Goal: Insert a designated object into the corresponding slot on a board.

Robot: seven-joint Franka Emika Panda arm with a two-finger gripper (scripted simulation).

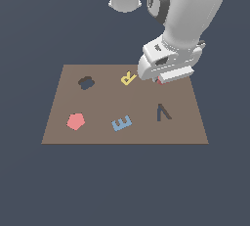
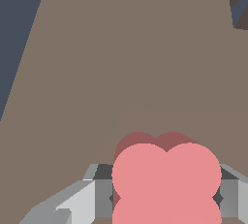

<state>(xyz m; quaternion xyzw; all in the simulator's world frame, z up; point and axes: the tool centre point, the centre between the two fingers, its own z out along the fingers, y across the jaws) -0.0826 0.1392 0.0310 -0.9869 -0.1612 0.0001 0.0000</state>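
The designated object (image 2: pixel 166 174), a salmon-red lobed block, sits between my fingers (image 2: pixel 103 194) in the wrist view, both pads against its sides. In the exterior view only a red sliver of the designated object (image 1: pixel 159 80) shows under the gripper (image 1: pixel 159 79), which is low over the far right part of the brown board (image 1: pixel 97 134). The gripper (image 2: pixel 166 198) is shut on the block. The slot (image 1: pixel 86 82), a dark cloud-shaped cutout, lies at the board's far left, well apart from the gripper. Whether the block touches the board I cannot tell.
On the board are a yellow R (image 1: pixel 128 78) just beside the gripper, a blue E (image 1: pixel 121 123), a flat red pentagon (image 1: pixel 75 121) and a dark V-shaped cutout (image 1: pixel 163 112), whose corner (image 2: pixel 240 5) shows in the wrist view. Dark floor surrounds the board.
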